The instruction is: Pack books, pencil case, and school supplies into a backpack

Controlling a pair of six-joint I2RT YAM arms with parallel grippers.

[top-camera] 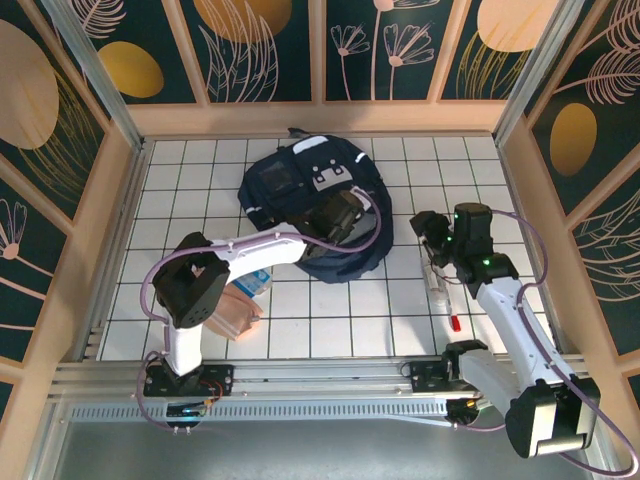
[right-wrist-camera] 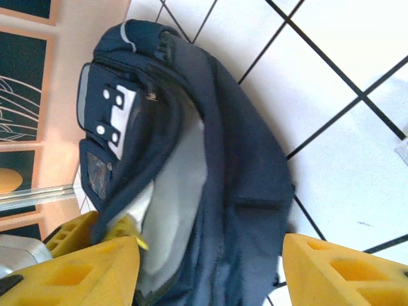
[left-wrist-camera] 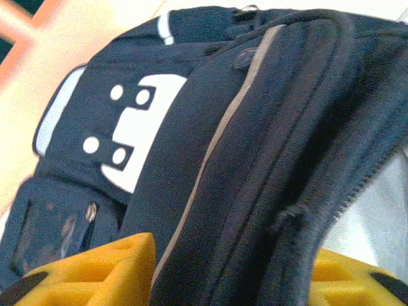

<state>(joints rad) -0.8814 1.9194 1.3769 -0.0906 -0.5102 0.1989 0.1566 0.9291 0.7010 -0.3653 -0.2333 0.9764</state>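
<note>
Gripping backpack (top-camera: 290,180) rim with left gripper (left-wrist-camera: 233,261); holding right gripper (top-camera: 432,235) open, empty, nearest whitish stick (top-camera: 437,280) at its 6 o'clock, lying 12-to-6.

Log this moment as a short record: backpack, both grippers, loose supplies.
backpack: navy, lying on the tiled table, opening showing grey lining
left gripper: jaws closed on the backpack's opening edge
right gripper: jaws open, empty, hovering beside the backpack
whitish tube: on the table by the right arm, outside the backpack
red pen: on the table, nearer the arm bases, outside the backpack
peach pouch: on the table, under the left arm
</note>
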